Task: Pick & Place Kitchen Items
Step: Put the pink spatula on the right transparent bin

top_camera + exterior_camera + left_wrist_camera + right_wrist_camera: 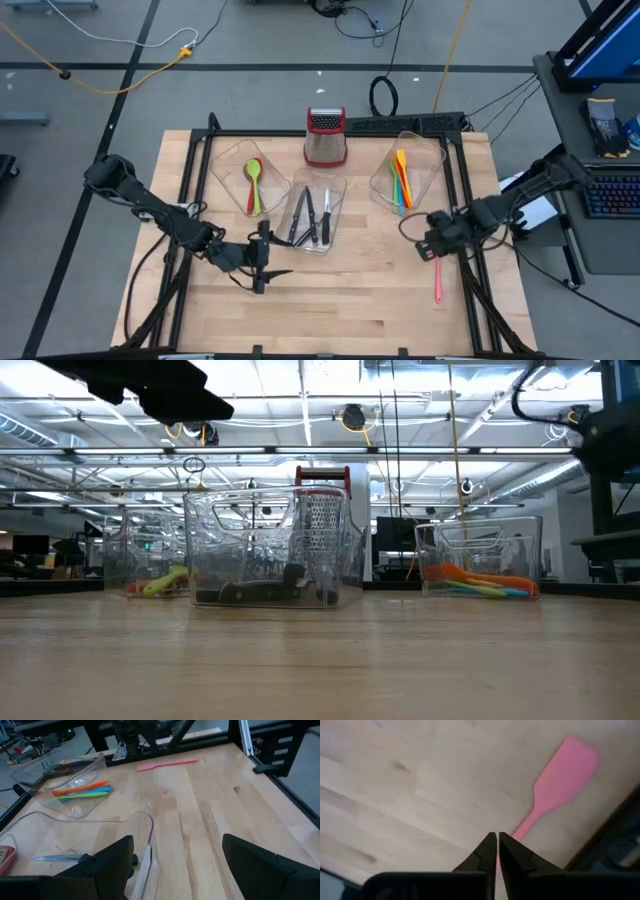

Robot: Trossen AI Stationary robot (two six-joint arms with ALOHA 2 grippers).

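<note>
A pink spatula [437,282] lies on the wooden table at the right, in front of the right tub; it also shows in the left wrist view [167,764]. My right gripper [433,250] [497,836] is shut above the spatula's neck. My left gripper [258,265] [177,840] is open and empty at the near left corner of the middle tub [312,215], which holds black-handled knives [308,212]. The left tub [253,180] holds a red and a green spoon. The right tub [405,170] holds orange, yellow, green and blue utensils [82,791]. My right gripper holds nothing between its two fingertips, coming from above. A strip of pink shows in the narrow gap between the fingers. The blade [567,767] lies flat on the table, below the gripper.
A steel box grater with a red top [325,138] stands behind the middle tub. A black frame [465,200] runs along the table's sides and back. Bare wood [340,300] lies along the near edge between the two arms.
</note>
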